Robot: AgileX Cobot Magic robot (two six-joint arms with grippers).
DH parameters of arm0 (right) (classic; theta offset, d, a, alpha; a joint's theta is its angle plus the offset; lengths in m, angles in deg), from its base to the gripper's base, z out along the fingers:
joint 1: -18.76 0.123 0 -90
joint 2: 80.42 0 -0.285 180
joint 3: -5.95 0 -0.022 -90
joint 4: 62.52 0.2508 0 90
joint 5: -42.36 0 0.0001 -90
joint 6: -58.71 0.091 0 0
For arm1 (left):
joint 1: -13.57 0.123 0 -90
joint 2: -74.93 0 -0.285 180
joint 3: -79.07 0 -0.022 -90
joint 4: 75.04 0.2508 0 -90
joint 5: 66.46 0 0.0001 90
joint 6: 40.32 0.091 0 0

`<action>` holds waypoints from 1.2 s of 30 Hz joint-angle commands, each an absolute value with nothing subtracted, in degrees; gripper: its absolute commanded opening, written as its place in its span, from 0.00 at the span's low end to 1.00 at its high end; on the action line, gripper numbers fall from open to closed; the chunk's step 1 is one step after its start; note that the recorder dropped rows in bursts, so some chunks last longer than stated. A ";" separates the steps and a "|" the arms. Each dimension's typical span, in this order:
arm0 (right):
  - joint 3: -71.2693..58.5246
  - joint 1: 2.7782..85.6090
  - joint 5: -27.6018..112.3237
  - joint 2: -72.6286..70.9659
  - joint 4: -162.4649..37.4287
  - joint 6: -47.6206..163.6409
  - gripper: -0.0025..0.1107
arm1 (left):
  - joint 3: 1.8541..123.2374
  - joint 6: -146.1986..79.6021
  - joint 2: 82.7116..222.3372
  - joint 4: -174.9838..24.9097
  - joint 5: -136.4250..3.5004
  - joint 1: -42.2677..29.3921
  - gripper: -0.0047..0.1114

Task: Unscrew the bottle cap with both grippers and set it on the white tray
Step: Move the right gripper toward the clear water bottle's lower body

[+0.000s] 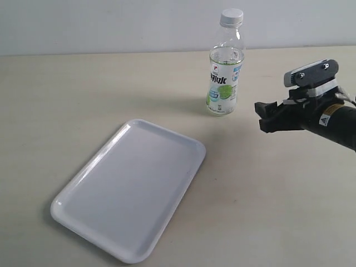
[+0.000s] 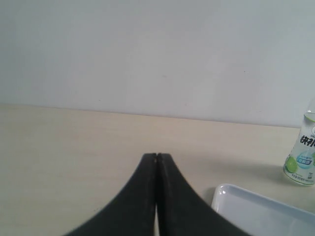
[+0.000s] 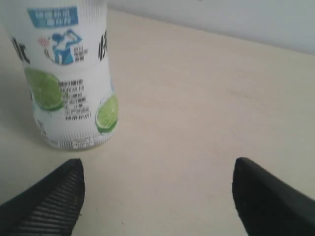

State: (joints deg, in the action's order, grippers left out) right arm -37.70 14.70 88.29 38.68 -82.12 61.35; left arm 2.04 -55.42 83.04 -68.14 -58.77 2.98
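1. The white tray (image 1: 128, 194) lies flat on the pale worktop (image 1: 278, 194), well apart from the right pincer (image 1: 261, 115) and off to its side. It is glossy, with rounded corners and a low rim.
2. One tray corner sits just ahead of the left pincer (image 2: 156, 156), off to one side of it.
3. The left pincer's black fingers are pressed tight together with nothing between them.
4. The right pincer hangs low over the worktop, jaws spread wide, holding nothing.
5. The bottle (image 1: 224, 72) stands upright just ahead of the right pincer's fingertips, nearer one finger than the other and not between them.
6. The bottle is clear plastic with a white, blue and green label showing limes. It holds clear liquid.
7. The bottle cap (image 1: 231, 16), white and round, sits on the bottle's neck, above the right pincer's level.
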 commanded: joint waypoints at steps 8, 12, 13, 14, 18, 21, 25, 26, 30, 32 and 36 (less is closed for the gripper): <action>-36.82 14.79 94.68 41.51 -89.01 58.71 0.71 | 1.85 -55.39 82.71 -67.93 -58.85 3.02 0.04; -36.82 14.79 96.57 41.51 -88.47 59.19 0.71 | 1.85 -55.39 82.71 -67.93 -58.85 3.02 0.04; -36.82 14.79 96.79 41.51 -88.19 59.19 0.71 | 1.85 -55.39 82.71 -67.93 -58.85 3.02 0.04; -36.82 14.79 97.50 41.88 -88.32 58.71 0.71 | 1.85 -55.39 82.71 -67.93 -58.85 3.02 0.04; -35.92 14.79 105.47 45.97 -89.86 58.71 0.72 | 1.85 -55.39 82.71 -67.93 -58.85 3.02 0.04; -33.64 14.79 111.46 51.94 -95.43 57.12 0.72 | 1.85 -55.39 82.71 -67.93 -58.85 3.02 0.04; -31.71 14.79 112.32 55.30 -99.94 56.34 0.76 | 1.85 -55.39 82.71 -67.93 -58.85 3.02 0.04; -31.42 14.79 112.32 55.54 -99.81 56.34 0.81 | 1.85 -55.39 82.71 -67.93 -58.85 3.02 0.04; -30.29 14.79 112.32 56.01 -95.87 55.10 0.82 | 1.85 -55.39 82.71 -67.93 -58.85 3.02 0.04; -27.84 14.79 112.32 56.95 -97.85 56.62 0.82 | 1.85 -55.39 82.71 -67.93 -58.85 3.02 0.04; -23.91 15.39 110.01 58.66 -98.64 59.26 0.82 | 1.85 -55.39 82.71 -67.93 -58.85 3.02 0.04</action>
